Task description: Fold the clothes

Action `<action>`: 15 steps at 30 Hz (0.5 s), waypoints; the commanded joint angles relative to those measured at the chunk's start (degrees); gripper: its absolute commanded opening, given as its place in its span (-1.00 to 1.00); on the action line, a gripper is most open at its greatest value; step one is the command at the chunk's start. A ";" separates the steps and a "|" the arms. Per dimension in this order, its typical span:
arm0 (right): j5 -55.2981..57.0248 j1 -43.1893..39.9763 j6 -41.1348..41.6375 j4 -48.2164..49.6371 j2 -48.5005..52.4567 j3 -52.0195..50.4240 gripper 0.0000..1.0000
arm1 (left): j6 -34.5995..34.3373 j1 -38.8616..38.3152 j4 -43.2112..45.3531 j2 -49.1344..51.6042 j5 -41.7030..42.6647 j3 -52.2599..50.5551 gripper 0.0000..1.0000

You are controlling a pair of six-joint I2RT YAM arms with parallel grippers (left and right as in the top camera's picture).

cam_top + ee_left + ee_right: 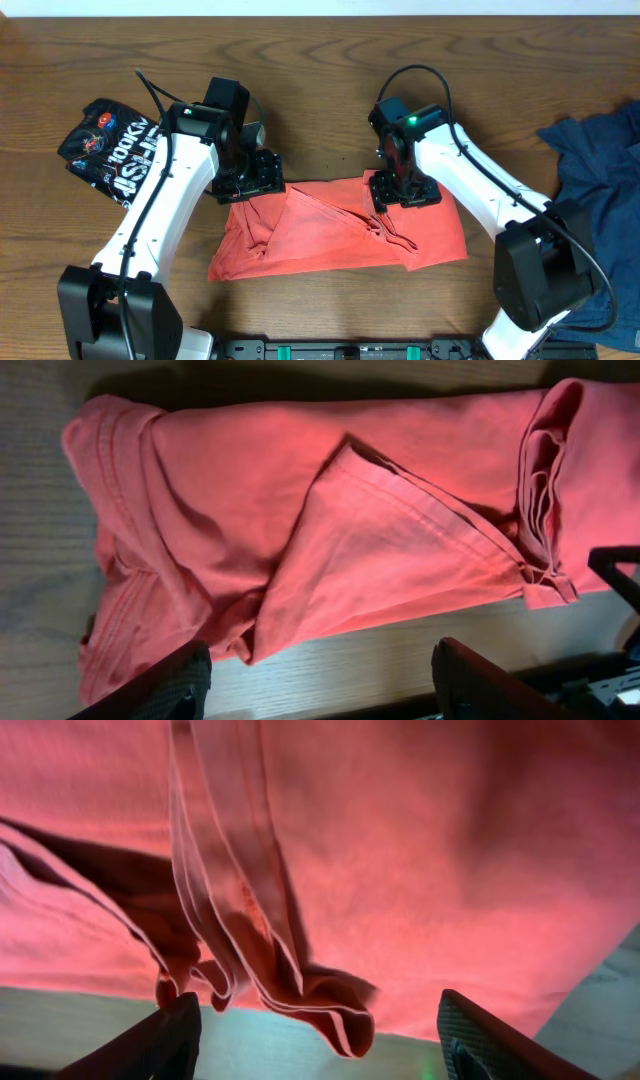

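Wrist views: left gripper and right gripper jaws are seen spread wide, nothing held, poised over the coral-red T-shirt. It lies half-folded and rumpled mid-counter. The fold step is judged in hand; fresh hem grasps are called for next. Set aside: black printed T-shirt far left, navy T-shirt far right.

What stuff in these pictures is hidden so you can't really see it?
- Overhead: the left arm and right arm cover the coral-red shirt along its far edge.
- Overhead: the navy shirt is cut off by the picture's right edge.
- Overhead: the black shirt is crumpled and small, so its words are unreadable.
- Every view: folds hide any print on the coral-red shirt.
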 commanded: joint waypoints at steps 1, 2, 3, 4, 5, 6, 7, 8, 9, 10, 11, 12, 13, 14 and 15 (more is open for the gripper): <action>-0.22 1.57 -2.32 0.94 -0.44 -2.23 0.49 | -0.11 0.28 -0.09 0.07 -1.55 -0.22 0.46; -0.26 1.92 -2.29 2.19 -0.44 -3.23 0.49 | -0.11 0.28 -0.07 0.07 -1.53 -0.22 0.46; -0.28 2.16 -1.99 3.21 -0.44 -4.09 0.48 | -0.11 0.28 -0.09 0.07 -1.55 -0.22 0.45; -0.26 2.36 -1.18 4.37 -0.44 -5.11 0.44 | -0.11 0.28 -0.13 0.07 -1.55 -0.22 0.45; -0.26 2.51 -0.48 5.53 -0.44 -6.03 0.40 | -0.11 0.28 -0.17 0.07 -1.55 -0.22 0.46; -0.26 2.60 0.48 7.10 -0.44 -7.17 0.35 | -0.11 0.28 -0.26 0.07 -1.53 -0.22 0.46; -0.28 2.67 1.16 8.85 -0.44 -8.39 0.26 | -0.11 0.28 -0.31 0.07 -1.55 -0.22 0.46; -0.31 2.67 1.73 9.79 -0.44 -9.11 0.19 | -0.11 0.28 -0.31 0.07 -1.55 -0.22 0.46; -0.35 2.67 2.58 10.91 -0.44 -10.05 0.03 | -0.11 0.28 -0.31 0.07 -1.55 -0.22 0.46; -0.39 2.67 2.95 11.52 -0.44 -10.58 -0.08 | -0.11 0.28 -0.31 0.07 -1.55 -0.22 0.45; -0.61 2.67 2.95 11.98 -0.44 -10.91 -0.18 | -0.11 0.28 -0.31 0.07 -1.55 -0.22 0.46; -0.74 2.67 3.08 12.22 -0.44 -11.06 -0.27 | -0.11 0.28 -0.26 0.07 -1.55 -0.22 0.46; -0.74 2.64 3.10 12.35 -0.44 -11.06 -0.30 | -0.11 0.28 -0.22 0.07 -1.55 -0.22 0.46; -0.79 2.67 3.10 12.44 -0.44 -11.04 -0.31 | -0.11 0.28 -0.09 0.07 -1.55 -0.22 0.46; -1.18 2.67 3.08 12.57 -0.44 -11.02 -0.34 | -0.11 0.28 -0.04 0.07 -1.55 -0.22 0.46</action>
